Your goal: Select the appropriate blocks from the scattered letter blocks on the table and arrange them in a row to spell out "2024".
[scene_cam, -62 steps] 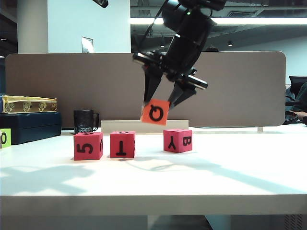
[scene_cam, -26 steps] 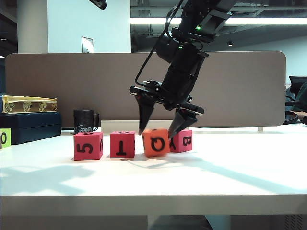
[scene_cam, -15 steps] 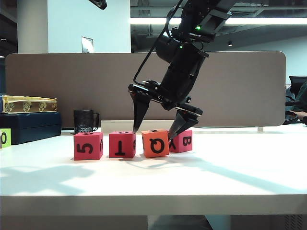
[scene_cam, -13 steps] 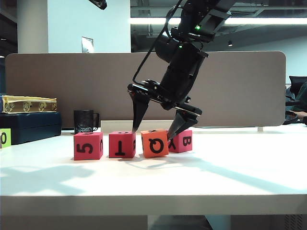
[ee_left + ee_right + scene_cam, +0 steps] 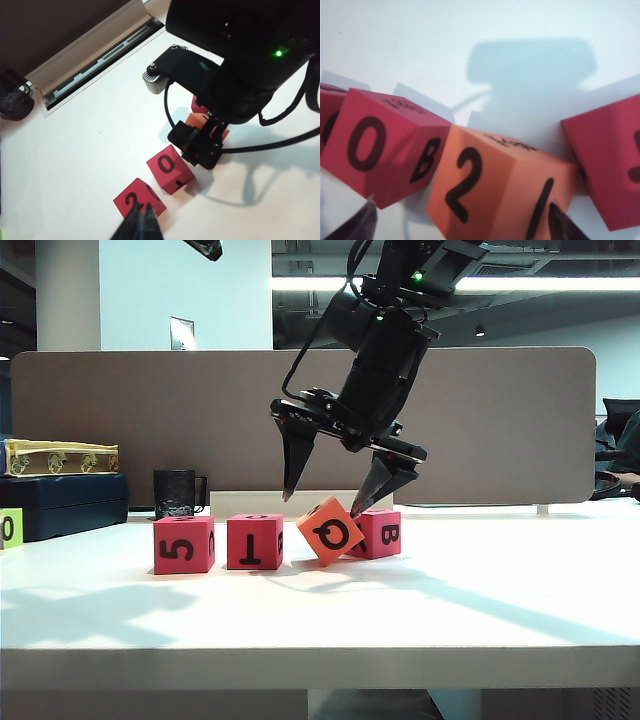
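My right fingers (image 5: 335, 498) spread open above the tilted orange block (image 5: 331, 530), left fingers (image 5: 140, 223) shut nearby; I should nudge it flat, in line on the worktop (image 5: 480, 590).

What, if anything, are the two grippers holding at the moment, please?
Nothing: the right gripper is open above the tilted orange block; the left gripper is shut and empty.

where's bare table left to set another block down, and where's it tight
Free: the white table in front of the row and right of the B block. Tight: the tilted orange block is wedged between the T block and the B block, with the open right gripper just above.
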Controlling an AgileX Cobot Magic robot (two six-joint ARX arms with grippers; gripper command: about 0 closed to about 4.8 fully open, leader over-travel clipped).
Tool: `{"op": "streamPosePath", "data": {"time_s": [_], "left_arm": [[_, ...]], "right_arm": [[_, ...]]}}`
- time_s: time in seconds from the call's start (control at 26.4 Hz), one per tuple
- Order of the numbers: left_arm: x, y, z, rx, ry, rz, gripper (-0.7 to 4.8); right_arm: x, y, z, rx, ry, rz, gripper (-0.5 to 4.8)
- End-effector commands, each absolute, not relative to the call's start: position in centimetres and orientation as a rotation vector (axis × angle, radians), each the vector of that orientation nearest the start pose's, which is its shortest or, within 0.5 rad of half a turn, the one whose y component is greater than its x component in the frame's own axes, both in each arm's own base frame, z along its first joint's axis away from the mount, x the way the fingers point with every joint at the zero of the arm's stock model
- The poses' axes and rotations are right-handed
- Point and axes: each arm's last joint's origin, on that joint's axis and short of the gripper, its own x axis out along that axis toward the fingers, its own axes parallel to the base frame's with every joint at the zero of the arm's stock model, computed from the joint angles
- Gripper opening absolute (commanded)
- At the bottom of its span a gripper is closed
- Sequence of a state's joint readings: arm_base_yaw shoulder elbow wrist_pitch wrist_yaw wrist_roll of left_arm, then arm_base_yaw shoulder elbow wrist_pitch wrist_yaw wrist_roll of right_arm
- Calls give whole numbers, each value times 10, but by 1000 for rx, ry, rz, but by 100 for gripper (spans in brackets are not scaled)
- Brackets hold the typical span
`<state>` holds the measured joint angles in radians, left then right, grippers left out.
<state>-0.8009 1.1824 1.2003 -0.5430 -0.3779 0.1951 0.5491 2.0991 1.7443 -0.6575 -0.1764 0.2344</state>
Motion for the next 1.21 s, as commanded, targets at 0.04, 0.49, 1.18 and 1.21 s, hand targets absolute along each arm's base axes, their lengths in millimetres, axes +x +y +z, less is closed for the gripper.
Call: {"op": "streamPosePath", "data": {"time_s": [0.04, 0.49, 1.18, 1.21], "left_arm": [[178, -168, 367, 486, 392, -460, -6], [178, -169, 367, 486, 392, -460, -6], [177, -168, 367, 490, 399, -460, -6], [177, -168, 367, 490, 399, -460, -6]], "right_arm": [[385, 242, 225, 14, 1070, 535, 431], [385, 241, 220, -10, 1087, 495, 431], [389, 244, 209, 21, 1106, 552, 431], [389, 244, 211, 22, 1104, 552, 431]]}}
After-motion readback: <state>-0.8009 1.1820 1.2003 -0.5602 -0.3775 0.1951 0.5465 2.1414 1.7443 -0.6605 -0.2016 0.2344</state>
